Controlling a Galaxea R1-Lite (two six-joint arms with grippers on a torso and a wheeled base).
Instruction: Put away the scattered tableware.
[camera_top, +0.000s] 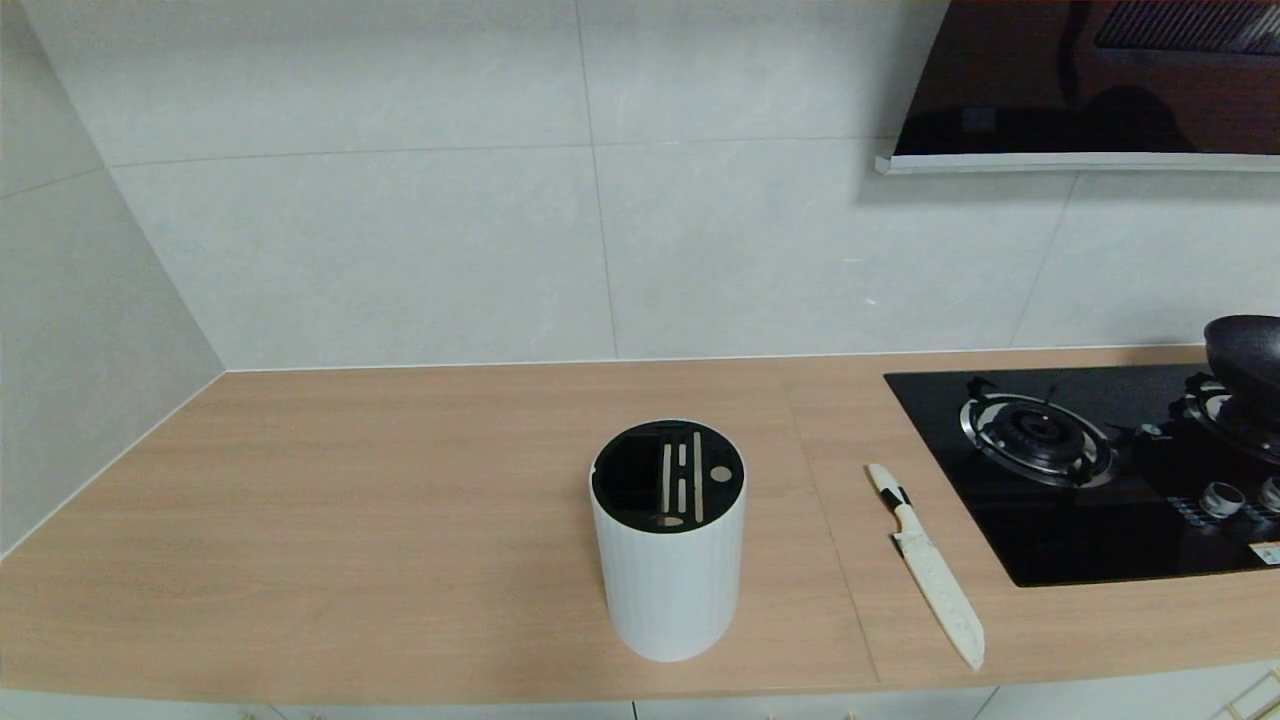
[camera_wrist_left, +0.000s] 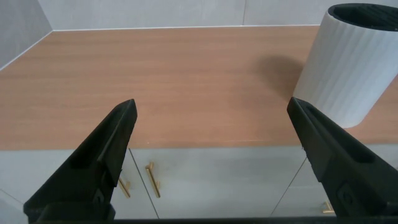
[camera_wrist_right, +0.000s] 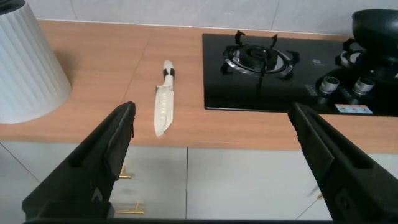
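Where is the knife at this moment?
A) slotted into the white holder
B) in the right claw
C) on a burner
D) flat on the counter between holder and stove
D: the knife lies flat on the counter, the white holder to one side and the stove to the other.

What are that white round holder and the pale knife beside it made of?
The white ribbed cylindrical holder looks like matte plastic: even colour, fine moulded ridges, black slotted top. The cream knife seems ceramic or coated steel: its blade is pale and dull, not mirror-bright, with a black band on the handle.
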